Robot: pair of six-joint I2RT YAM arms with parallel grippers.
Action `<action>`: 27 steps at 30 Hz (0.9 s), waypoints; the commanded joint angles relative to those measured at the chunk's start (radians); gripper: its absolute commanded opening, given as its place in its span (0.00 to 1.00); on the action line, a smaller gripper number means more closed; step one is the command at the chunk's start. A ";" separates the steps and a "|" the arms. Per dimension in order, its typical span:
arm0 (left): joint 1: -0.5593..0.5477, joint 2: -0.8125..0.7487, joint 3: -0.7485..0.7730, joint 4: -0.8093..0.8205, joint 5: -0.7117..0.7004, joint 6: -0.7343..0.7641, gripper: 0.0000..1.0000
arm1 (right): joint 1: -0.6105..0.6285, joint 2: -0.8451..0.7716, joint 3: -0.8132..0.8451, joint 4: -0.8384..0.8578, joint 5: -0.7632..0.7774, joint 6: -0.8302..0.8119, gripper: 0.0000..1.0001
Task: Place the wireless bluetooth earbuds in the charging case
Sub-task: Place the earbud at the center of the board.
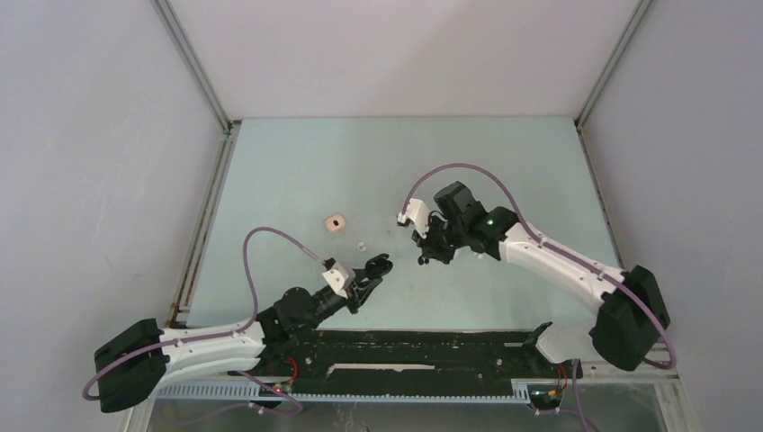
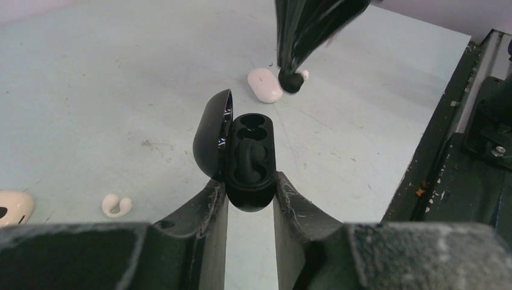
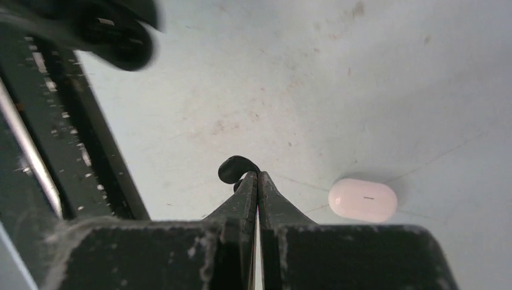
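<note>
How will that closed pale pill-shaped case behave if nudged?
The closed pale pill-shaped case looks smooth, so it probably slides or spins. Its rounded ends likely deflect a push. It lies flat, so tipping seems unlikely.

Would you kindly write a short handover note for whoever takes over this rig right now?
Left gripper: shut on the open black plastic charging case, lid swung aside.
Right gripper: shut on a small black curved earbud, near the case but not yet over it.
On the table: closed white pill-shaped case, cream case, loose white curved earbud.
Done: one seated black bud, it seems.
To do: seat the held bud, then probably close the lid.
</note>
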 commanded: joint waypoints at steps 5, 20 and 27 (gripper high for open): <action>0.004 -0.121 -0.068 -0.004 -0.063 0.016 0.00 | 0.004 0.272 -0.011 0.093 0.165 0.090 0.00; 0.004 -0.224 -0.095 -0.035 -0.074 0.026 0.00 | -0.069 0.399 0.029 0.043 0.026 0.074 0.12; 0.004 -0.196 -0.091 -0.020 -0.062 0.026 0.00 | -0.121 0.364 0.052 -0.014 -0.071 -0.050 0.24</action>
